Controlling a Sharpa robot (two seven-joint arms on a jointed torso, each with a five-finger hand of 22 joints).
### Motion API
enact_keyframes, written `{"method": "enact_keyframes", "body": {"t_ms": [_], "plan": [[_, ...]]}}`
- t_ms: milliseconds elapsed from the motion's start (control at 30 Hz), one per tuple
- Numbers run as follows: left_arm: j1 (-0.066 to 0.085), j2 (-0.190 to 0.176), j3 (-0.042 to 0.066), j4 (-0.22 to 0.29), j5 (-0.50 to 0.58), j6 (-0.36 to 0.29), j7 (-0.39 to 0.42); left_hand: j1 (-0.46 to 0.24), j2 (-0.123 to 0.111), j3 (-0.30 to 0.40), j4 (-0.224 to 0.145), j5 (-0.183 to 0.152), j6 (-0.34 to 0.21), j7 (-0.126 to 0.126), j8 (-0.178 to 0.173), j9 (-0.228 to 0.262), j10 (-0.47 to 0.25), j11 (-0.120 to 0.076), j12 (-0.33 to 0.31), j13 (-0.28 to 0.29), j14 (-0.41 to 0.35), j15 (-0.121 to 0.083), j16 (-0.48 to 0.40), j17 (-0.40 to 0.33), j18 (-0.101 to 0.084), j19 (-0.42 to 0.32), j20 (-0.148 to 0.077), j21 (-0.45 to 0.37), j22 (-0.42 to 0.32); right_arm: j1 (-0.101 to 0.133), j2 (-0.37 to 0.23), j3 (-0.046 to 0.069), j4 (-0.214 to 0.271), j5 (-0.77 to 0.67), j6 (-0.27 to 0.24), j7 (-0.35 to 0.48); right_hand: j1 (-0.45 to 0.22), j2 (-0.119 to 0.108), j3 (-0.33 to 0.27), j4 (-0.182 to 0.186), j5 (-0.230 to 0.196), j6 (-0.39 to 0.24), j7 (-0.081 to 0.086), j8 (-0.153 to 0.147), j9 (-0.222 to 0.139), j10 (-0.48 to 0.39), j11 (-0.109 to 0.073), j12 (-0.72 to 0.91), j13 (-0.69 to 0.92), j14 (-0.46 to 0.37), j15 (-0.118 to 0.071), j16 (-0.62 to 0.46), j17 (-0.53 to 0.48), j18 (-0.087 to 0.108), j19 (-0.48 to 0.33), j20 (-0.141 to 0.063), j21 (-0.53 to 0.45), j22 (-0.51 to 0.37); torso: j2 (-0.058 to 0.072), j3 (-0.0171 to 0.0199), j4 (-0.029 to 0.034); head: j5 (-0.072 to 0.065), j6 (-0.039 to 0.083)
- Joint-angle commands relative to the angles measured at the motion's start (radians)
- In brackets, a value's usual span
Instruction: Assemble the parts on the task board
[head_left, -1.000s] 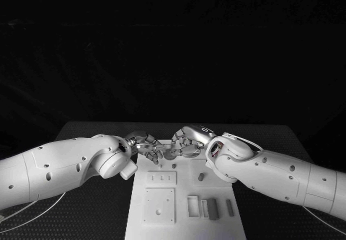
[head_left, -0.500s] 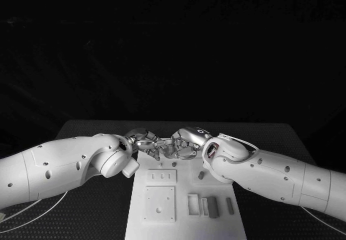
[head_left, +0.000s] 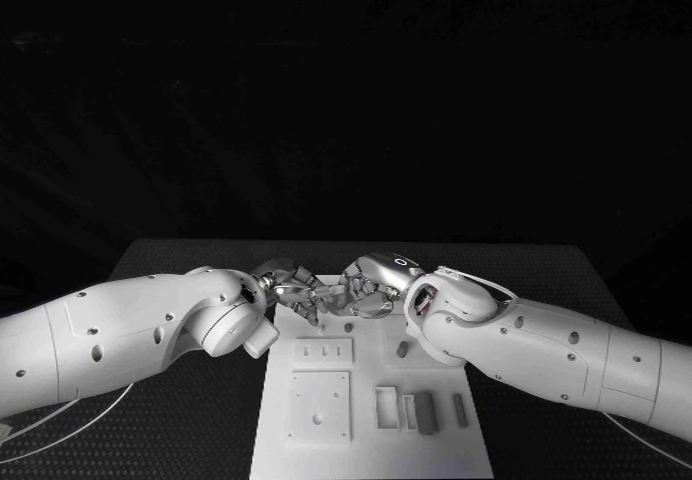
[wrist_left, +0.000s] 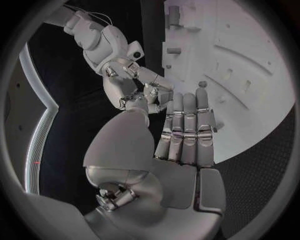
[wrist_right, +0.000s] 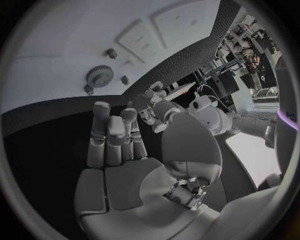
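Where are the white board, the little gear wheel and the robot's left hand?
task board (head_left: 433, 450), head view, bare near edge.
gear (wrist_right: 97, 76), right wrist view, toothed face.
left hand (wrist_left: 186, 131), left wrist view, middle of the fingers.

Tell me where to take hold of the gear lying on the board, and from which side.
Grip the gear by its toothed rim, fingers on opposite sides, coming straight down from above. It seems to lie flat on the task board, so only its rim and top face are exposed. A small part sits close beside it, so it is probably best to set the fingers away from that.
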Motion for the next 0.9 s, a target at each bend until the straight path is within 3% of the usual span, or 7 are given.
{"method": "enact_keyframes", "body": {"t_ms": [33, 533, 767, 900], "plan": [[0.000, 0.006, 0.001, 0.001, -0.035, 0.003, -0.024, -0.022, -0.007, -0.012, 0.000, -0.005, 0.009, 0.000, 0.003, 0.002, 0.009, -0.003, 0.004, 0.003, 0.007, -0.003, 0.005, 0.001, 0.009, 0.008, -0.002, 0.004, 0.003, -0.001, 0.002, 0.000, 0.005, -0.014, 0.009, -0.004, -0.007, -0.004, 0.001, 0.006, 0.005, 0.022, 0.012, 0.007, 0.002, 0.003, -0.004, 0.007, 0.002, 0.002, -0.006, 0.006, 0.001, 0.015, 0.005, 0.001, 0.005, 0.018, 0.000, -0.0001, -0.0009, 0.000, 0.001], [0.000, 0.011, 0.001, 0.005, -0.035, 0.015, -0.032, -0.039, 0.003, -0.025, -0.001, -0.005, 0.027, -0.010, 0.010, 0.006, 0.024, -0.016, 0.031, 0.024, 0.021, -0.018, 0.041, 0.014, 0.010, 0.024, -0.015, 0.018, 0.025, -0.001, 0.008, 0.000, 0.013, -0.015, 0.010, -0.006, -0.007, -0.002, 0.002, 0.008, 0.005, 0.023, 0.011, 0.007, 0.003, 0.004, -0.005, 0.007, 0.002, 0.004, -0.007, 0.006, 0.002, 0.015, 0.007, 0.000, 0.005, 0.018, 0.000, -0.0010, -0.0005, 0.001, -0.002], [0.000, 0.011, 0.001, 0.011, -0.035, 0.024, -0.034, 0.006, 0.026, -0.019, -0.004, -0.005, 0.034, -0.013, 0.012, 0.009, 0.023, -0.019, 0.042, 0.033, 0.019, -0.021, 0.056, 0.018, 0.009, 0.023, -0.019, 0.023, 0.037, -0.002, 0.015, 0.000, 0.013, -0.016, 0.011, -0.006, -0.007, -0.002, 0.002, 0.008, 0.005, 0.023, 0.011, 0.006, 0.003, 0.005, -0.005, 0.007, 0.002, 0.004, -0.007, 0.006, 0.002, 0.015, 0.007, -0.001, 0.005, 0.018, 0.000, -0.0013, -0.0003, 0.000, -0.003], [0.000, 0.012, 0.001, 0.014, -0.025, 0.005, -0.023, 0.070, 0.046, -0.003, -0.005, -0.005, 0.040, -0.016, 0.015, 0.012, 0.025, -0.021, 0.050, 0.039, 0.018, -0.023, 0.066, 0.019, 0.006, 0.022, -0.021, 0.028, 0.048, -0.004, 0.025, 0.000, 0.010, -0.016, 0.018, -0.005, -0.007, -0.002, 0.003, 0.009, 0.005, 0.023, 0.011, 0.006, 0.003, 0.005, -0.005, 0.007, 0.002, 0.005, -0.007, 0.006, 0.002, 0.015, 0.008, -0.001, 0.006, 0.018, 0.000, -0.0009, -0.0010, -0.001, -0.004]]}}
